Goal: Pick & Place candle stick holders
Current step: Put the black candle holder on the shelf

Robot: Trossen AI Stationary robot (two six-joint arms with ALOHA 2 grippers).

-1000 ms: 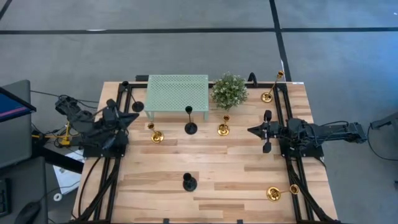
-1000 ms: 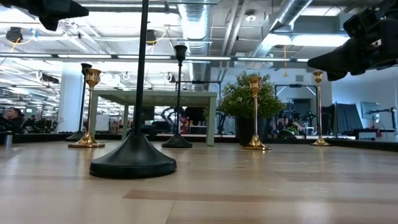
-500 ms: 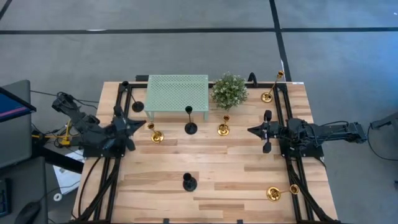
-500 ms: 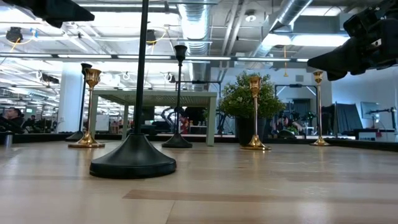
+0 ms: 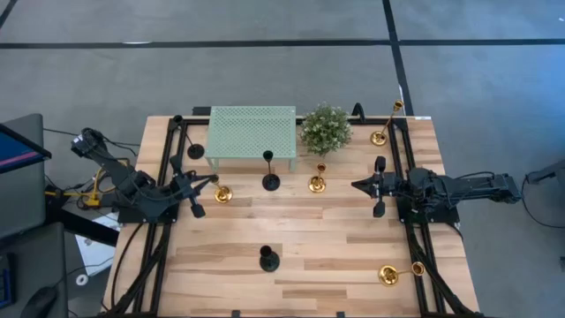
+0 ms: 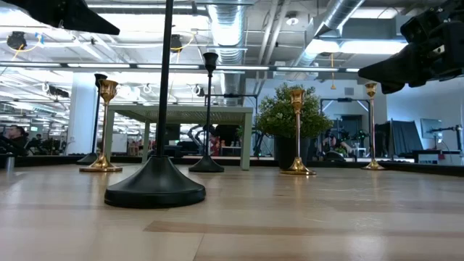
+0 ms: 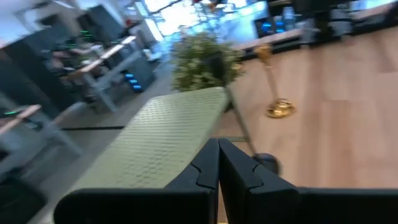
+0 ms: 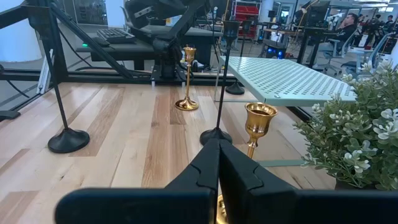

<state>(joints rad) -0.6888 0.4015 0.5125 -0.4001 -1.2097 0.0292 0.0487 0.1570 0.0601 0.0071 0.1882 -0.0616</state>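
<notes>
Seven slim candle holders stand on my table [image 5: 300,238]: a black one [image 5: 268,259] near the front, a gold one [image 5: 222,192] beside my left gripper [image 5: 205,180], another gold one [image 5: 317,181] facing my right gripper [image 5: 356,185]. Both grippers are clenched, empty.

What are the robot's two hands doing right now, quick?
Left gripper: fingers shut, holding nothing, close to a gold candle stick holder.
Right gripper: fingers shut, holding nothing, waiting at the table's right.
</notes>
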